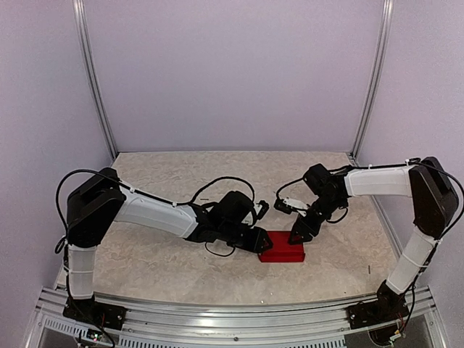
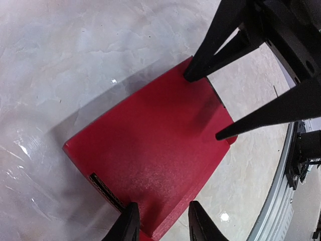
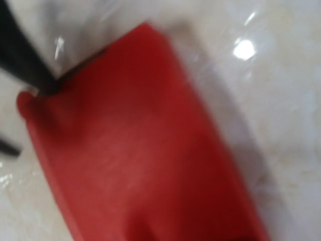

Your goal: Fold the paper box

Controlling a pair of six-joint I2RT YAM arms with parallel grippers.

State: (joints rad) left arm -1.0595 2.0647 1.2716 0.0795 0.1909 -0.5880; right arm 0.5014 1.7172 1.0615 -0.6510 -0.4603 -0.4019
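The paper box (image 1: 283,251) is a bright red flat rectangular box lying on the marbled tabletop, and it fills both wrist views (image 2: 150,145) (image 3: 135,150). My left gripper (image 1: 259,243) (image 2: 163,223) is open, with its fingers astride the box's near corner; one finger (image 2: 128,226) overlaps the card and the other stands just off the edge. My right gripper (image 1: 299,235) (image 2: 203,106) is open at the opposite end, its two tips resting on the box's top near the far corners. The right wrist view is blurred and its own fingers do not show.
An aluminium rail (image 1: 217,303) (image 2: 281,201) runs along the table's near edge. Metal frame posts (image 1: 94,80) and purple walls close in the back and sides. Black cables (image 1: 217,181) loop above the left arm's wrist.
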